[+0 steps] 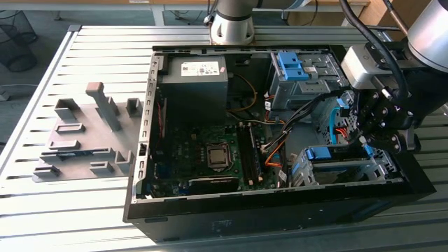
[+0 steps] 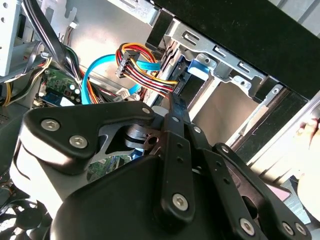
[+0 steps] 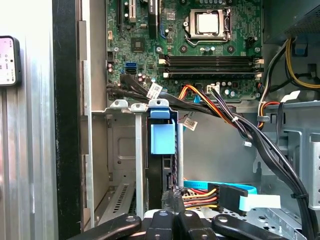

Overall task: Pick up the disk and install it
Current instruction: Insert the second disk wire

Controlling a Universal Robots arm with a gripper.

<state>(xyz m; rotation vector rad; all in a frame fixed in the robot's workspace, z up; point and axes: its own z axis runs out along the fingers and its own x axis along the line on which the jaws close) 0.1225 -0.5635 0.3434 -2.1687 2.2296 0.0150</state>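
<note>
An open computer case (image 1: 280, 210) lies on its side on a slatted metal surface (image 1: 84, 210), its motherboard (image 1: 210, 152) facing up with the processor socket (image 3: 209, 24) and memory slots (image 3: 210, 62) plain in the first wrist view. The arm's claw (image 1: 381, 137) hangs over the case's corner at the exterior view's right, above a grey drive bay (image 1: 343, 168) topped with a blue bracket (image 1: 328, 153). In the first wrist view the claw (image 3: 172, 210) has its two black fingertips (image 3: 167, 200) pressed close together near the dark edge of the disk (image 3: 162, 177), which stands on edge in a slot of the bay just below a blue plastic tab (image 3: 163, 135); whether the fingers touch it cannot be told for sure. In the second wrist view the claw's black linkage (image 2: 175, 150) points into the same metal bay (image 2: 220, 95), beside a bundle of coloured power wires (image 2: 145, 75) and a light blue data cable (image 2: 95, 75). A grey fixture block (image 1: 87, 136) sits on the surface well apart from the case, toward the exterior view's left, and the power supply (image 1: 192, 84) fills the case's far corner near the arm's base (image 1: 234, 21).
</note>
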